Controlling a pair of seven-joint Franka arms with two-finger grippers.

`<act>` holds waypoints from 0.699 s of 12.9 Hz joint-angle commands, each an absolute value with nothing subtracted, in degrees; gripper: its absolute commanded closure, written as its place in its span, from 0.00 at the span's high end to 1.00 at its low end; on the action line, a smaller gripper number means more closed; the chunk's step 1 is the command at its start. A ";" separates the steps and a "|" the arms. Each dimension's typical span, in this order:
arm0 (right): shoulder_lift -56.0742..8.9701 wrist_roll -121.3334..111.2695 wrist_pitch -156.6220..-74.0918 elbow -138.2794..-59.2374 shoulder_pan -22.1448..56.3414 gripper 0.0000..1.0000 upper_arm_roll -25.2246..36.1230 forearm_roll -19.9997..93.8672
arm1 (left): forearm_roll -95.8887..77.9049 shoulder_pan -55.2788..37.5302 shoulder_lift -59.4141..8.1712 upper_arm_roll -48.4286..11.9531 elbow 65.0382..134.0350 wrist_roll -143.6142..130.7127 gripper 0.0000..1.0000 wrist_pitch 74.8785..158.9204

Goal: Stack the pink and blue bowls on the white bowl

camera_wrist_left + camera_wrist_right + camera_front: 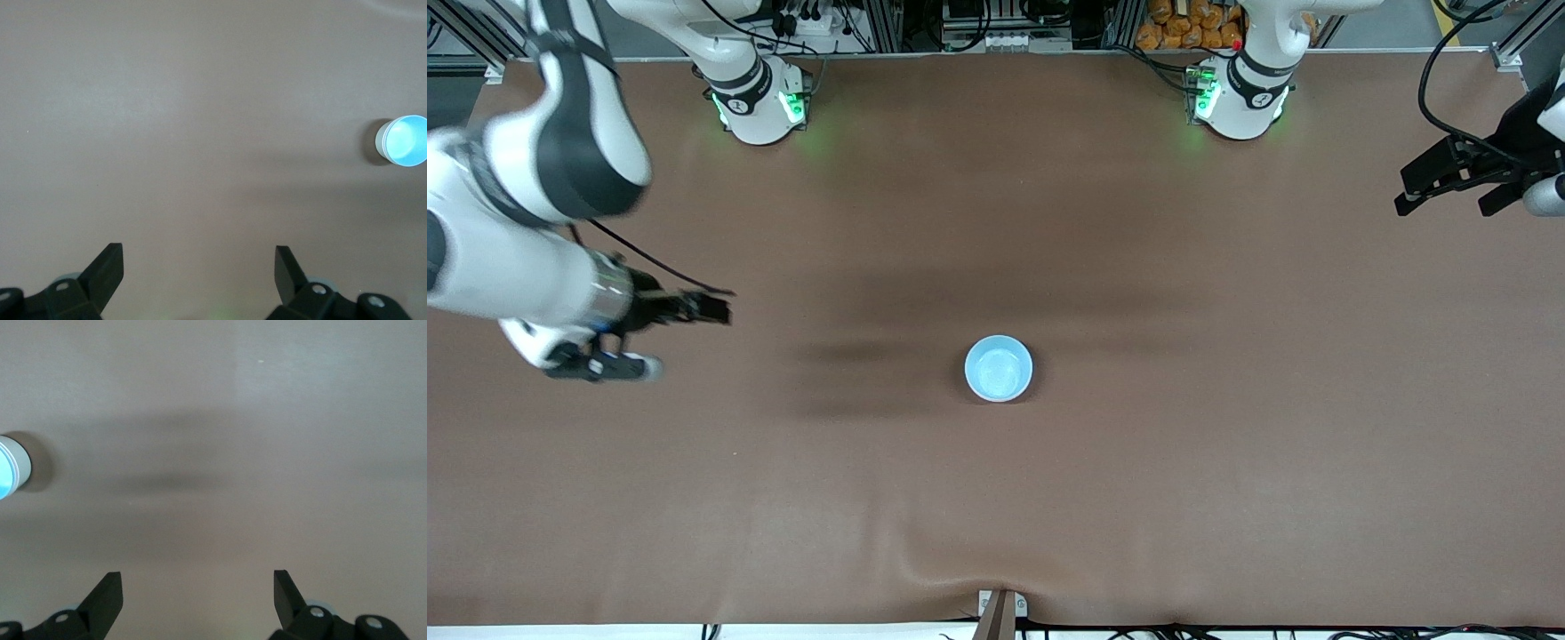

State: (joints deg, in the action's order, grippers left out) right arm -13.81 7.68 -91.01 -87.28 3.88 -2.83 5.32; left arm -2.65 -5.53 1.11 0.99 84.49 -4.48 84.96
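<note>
Bowl stack (999,368), mid-table, blue on top
I see both grippers released and empty: left gripper (1449,191) over its table end, right gripper (685,333) over the other, both well apart from it

bowl stack (999,368) mid-table (1138,222), pincers aside

Brown table cover (1227,444), rumpled at its near edge.

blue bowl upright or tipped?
Upright. The light sky-blue round plastic bowl shows its open mouth as a full circle from above; in the left wrist view its rim sits level.
</note>
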 commanded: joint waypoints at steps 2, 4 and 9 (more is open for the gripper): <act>-6.52 -5.94 -88.69 -90.53 10.82 1.00 13.07 4.83 | -1.32 -5.54 1.49 0.88 84.29 -2.72 1.00 84.29; -4.49 -7.65 -86.68 -90.44 6.53 1.00 12.75 5.10 | -1.32 -5.54 1.15 0.88 84.29 -2.72 1.00 84.29; 0.08 -3.70 -82.71 -90.62 -2.02 1.00 5.97 5.10 | -1.32 -5.54 1.14 0.88 84.29 -2.72 1.00 84.20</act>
State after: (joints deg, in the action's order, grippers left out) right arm -3.00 -6.33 -82.78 -88.35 -0.49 7.93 5.37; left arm -2.64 -5.51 1.04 1.01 84.57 -3.62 84.90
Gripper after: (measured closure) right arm 0.000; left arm 0.000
